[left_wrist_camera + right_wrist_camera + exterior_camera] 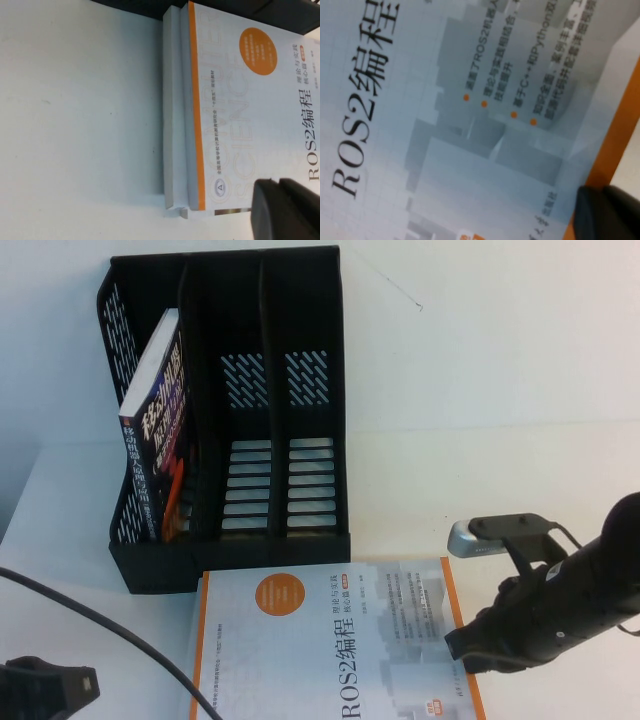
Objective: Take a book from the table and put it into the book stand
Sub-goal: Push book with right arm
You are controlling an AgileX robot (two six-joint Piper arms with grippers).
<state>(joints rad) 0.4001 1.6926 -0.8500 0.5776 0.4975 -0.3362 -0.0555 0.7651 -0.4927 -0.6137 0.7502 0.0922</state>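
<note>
Right pincer over book's orange edge.

Book on table, just before book stand.

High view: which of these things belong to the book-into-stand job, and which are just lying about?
In the job:
- ROS2 book, flat on the table
- book stand, middle and right slots empty
- right gripper, over the book's right edge
- left gripper, shut, raised at the table's left

Lying about:
- dark book leaning in the stand's left slot
- black cable
</note>
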